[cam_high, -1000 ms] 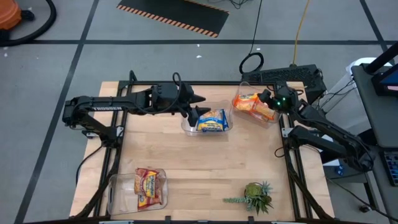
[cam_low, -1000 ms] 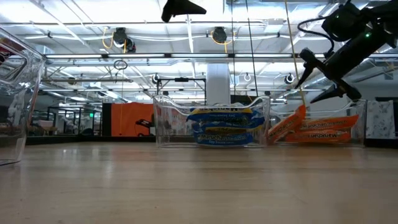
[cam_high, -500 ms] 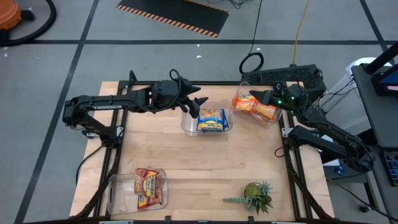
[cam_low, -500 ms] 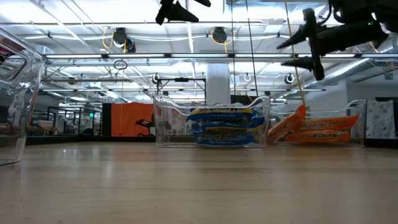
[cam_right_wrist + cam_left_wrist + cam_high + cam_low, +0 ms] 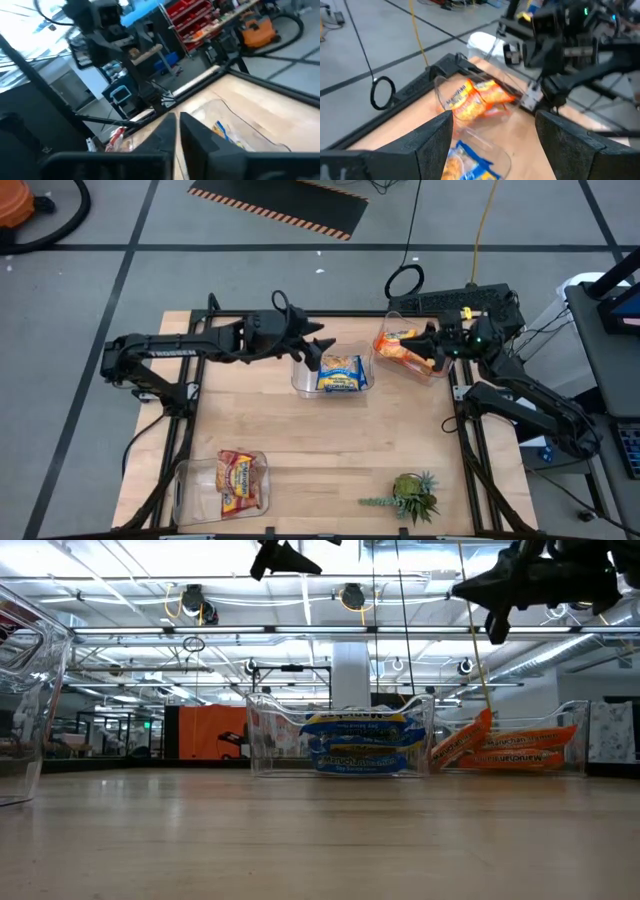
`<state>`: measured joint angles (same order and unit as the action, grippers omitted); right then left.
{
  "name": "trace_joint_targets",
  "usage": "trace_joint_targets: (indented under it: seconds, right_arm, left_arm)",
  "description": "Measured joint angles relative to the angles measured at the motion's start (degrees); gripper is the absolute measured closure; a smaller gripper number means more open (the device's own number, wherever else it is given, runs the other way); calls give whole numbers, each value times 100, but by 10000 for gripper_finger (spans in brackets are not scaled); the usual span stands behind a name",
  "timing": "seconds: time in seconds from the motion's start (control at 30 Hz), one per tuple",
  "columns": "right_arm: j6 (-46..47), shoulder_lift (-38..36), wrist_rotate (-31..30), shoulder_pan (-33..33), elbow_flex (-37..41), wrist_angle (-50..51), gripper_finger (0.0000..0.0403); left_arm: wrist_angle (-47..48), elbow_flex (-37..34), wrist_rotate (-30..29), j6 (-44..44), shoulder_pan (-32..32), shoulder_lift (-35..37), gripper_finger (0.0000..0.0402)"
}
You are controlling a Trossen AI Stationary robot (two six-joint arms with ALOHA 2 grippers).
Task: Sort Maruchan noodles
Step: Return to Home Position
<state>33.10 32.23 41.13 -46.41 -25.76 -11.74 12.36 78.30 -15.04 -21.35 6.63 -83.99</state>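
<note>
Three clear bins hold Maruchan noodles. Blue-and-yellow packets (image 5: 340, 373) lie in the middle bin, orange packets (image 5: 403, 348) in the far right bin, with one leaning on its wall (image 5: 458, 743), and a red-brown packet (image 5: 238, 480) in the near left bin. My left gripper (image 5: 318, 346) hangs open, high above the middle bin's left end, with nothing between its fingers (image 5: 492, 135). My right gripper (image 5: 424, 338) is shut and empty. It points level toward the table's left, well above the orange bin (image 5: 470, 588).
A small green spiky plant (image 5: 412, 495) stands near the front right edge. Bare wood lies between the bins across the table's middle (image 5: 330, 440). A dark metal frame runs along the table's far and side edges (image 5: 300, 313).
My right gripper has risen from above the orange bin. It has tipped from slanting down to level, rolled, and shut with nothing in it. My left gripper has turned a little in place and stays open. The packets have not moved.
</note>
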Motion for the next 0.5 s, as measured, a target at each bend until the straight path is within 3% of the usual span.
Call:
trace_joint_targets:
  seconds: [0.17,0.3,0.5]
  right_arm:
    - [-279,-219,95,0,0,-51,395]
    - [-852,-320,91,0,0,-50,401]
    - [-1461,-325,-408,0,0,-46,402]
  left_arm:
    - [341,0,17,345,-87,0,154]
    - [396,2,93,893,-92,57,249]
    - [414,2,1027,1658,1,52,387]
